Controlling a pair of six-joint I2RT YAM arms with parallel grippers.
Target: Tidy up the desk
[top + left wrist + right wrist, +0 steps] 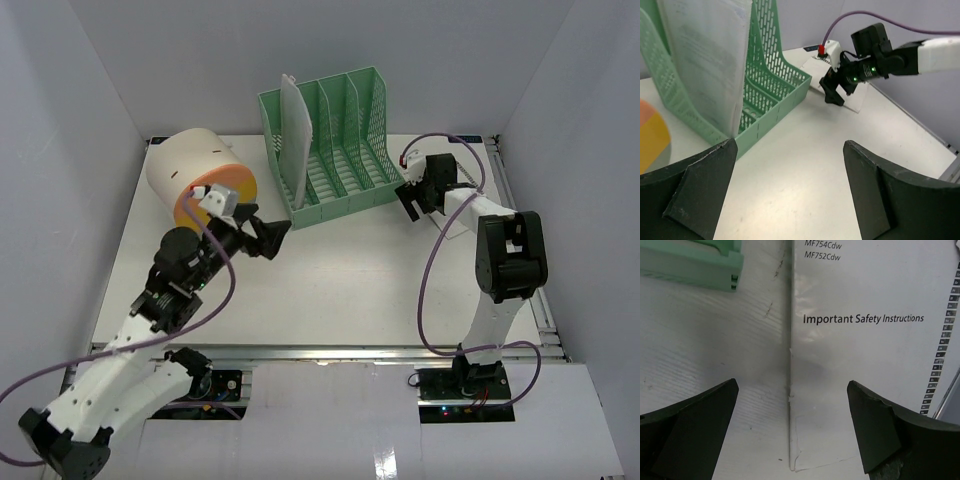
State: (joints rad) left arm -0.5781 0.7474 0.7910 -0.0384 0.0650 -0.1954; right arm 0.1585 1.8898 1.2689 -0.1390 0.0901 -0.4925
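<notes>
Hovering left of centre in the top view, left gripper [262,232] is fully open and empty, facing the green rack [340,170]. Right gripper [408,203], upper right, is also wide open and empty, over a booklet's [865,340] left edge. Bench [330,290] fills mid-frame. Papers [295,135] stand in the rack's left slot.

A file rack [340,175] stands at the middle of the counter's [330,290] far edge, with papers [293,135] upright in its leftmost slot. A drum [190,170] sits in the far left corner. A booklet [865,365] lies flat just right of the rack (toward the right edge).
</notes>
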